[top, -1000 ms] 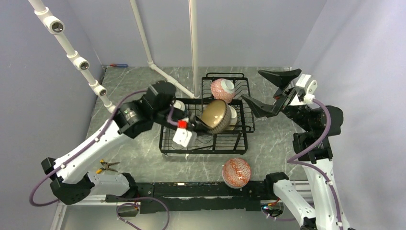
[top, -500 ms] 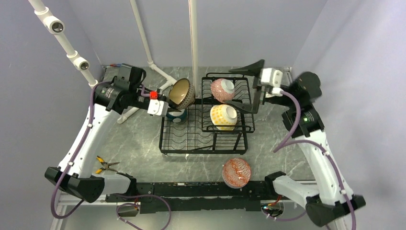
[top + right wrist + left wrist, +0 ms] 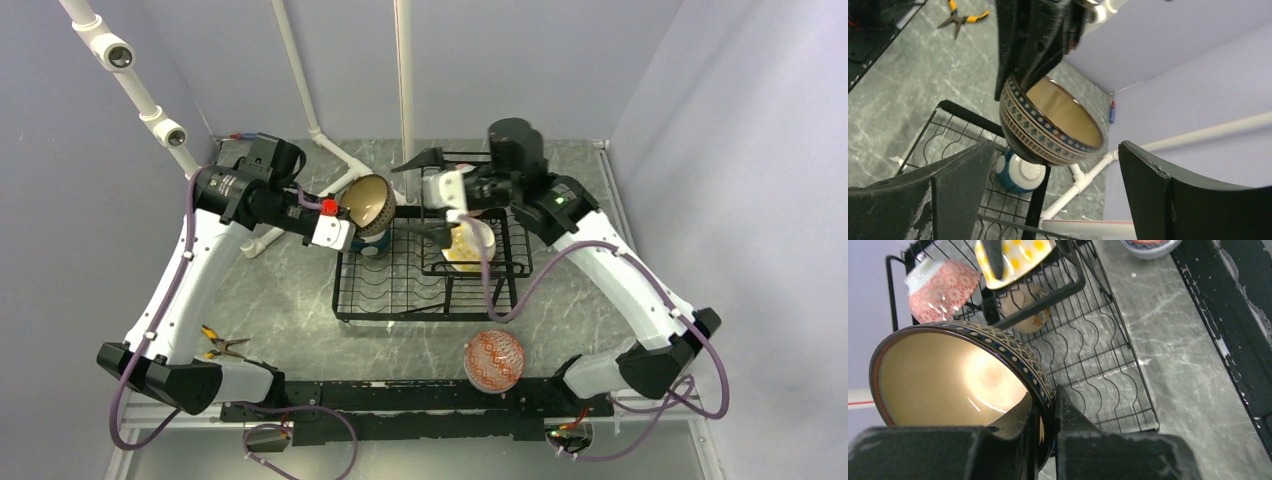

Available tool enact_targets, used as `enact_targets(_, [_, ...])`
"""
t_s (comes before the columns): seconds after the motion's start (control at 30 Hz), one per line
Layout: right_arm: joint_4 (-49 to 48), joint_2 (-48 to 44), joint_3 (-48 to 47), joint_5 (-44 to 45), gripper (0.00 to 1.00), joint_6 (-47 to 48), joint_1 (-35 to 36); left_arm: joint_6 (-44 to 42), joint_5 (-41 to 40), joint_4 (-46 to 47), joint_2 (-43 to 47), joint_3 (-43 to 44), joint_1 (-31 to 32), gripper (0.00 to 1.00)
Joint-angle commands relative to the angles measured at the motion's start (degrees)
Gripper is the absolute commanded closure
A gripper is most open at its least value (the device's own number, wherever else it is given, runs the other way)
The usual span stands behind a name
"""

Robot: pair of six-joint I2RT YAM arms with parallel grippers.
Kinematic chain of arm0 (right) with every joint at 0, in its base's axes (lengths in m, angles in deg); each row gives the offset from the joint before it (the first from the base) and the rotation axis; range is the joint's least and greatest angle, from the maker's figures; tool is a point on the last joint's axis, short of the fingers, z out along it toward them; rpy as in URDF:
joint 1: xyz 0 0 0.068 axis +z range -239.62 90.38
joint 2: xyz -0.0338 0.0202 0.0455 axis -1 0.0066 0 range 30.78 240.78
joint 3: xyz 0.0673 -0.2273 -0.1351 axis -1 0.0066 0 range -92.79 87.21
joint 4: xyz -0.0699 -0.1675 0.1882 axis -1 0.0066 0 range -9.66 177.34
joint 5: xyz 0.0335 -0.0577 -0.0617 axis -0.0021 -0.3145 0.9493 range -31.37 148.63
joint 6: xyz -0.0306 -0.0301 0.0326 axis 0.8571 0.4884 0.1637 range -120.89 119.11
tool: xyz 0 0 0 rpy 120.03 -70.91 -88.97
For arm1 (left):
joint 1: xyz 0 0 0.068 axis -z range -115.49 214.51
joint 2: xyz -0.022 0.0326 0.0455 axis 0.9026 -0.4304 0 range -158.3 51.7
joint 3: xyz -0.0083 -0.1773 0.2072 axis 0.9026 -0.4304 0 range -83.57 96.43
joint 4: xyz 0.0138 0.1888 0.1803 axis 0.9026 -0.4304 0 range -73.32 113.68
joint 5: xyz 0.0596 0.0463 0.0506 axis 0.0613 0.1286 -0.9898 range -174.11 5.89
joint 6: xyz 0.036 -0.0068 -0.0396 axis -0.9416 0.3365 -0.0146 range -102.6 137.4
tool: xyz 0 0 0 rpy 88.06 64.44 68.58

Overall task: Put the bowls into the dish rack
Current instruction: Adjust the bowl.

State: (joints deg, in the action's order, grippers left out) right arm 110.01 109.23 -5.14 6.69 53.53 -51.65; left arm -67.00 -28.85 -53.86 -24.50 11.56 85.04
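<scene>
My left gripper is shut on the rim of a brown bowl with a dark blue pattern, held tilted above the far-left corner of the black dish rack. A teal-and-white bowl lies in the rack just under it. My right gripper is open and empty, its jaws wide apart, right of the held bowl and facing it. A yellow-dotted bowl sits in the raised basket. A pink-patterned bowl lies behind it, hidden by my right arm in the top view. A red-patterned bowl stands on the table by the near edge.
A cream bowl lies in the lower tray under the raised basket. White pipe frame runs along the back left of the rack. Yellow-handled pliers lie at the near left. Purple walls close in the table.
My right arm has swung left across the rack, its open gripper now beside the held bowl. My left gripper has shifted the bowl left and back, and slightly down.
</scene>
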Motion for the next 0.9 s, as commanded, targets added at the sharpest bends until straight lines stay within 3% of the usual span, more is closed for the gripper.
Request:
enact_targets(0.0, [4.8, 2.2, -0.7, 10.4, 0.01, 11.5, 7.0, -2.1, -2.0, -2.9, 4.5, 0.1, -0.2, 0.97])
enact_targets(0.23, [1.3, 3.9, 5.3, 19.3, 0.06, 15.2, 15.7, -1.9, -3.7, -5.9, 6.0, -1.5, -0.2, 0.97])
enact_targets(0.47, [0.5, 7.6, 7.2, 30.4, 0.33, 19.3, 20.5, -2.4, -4.8, -8.8, 5.5, -2.5, -0.1, 0.97])
enact_targets(0.7, [0.4, 9.9, 7.6, 32.3, 0.51, 22.1, 20.8, -3.8, -4.5, -9.2, 4.9, -1.5, -0.1, 0.97])
enact_targets(0.87, [1.5, 11.4, 6.4, 31.3, 0.71, 22.3, 20.8, -3.4, -5.7, -4.7, 6.3, -3.3, 0.0, 0.97])
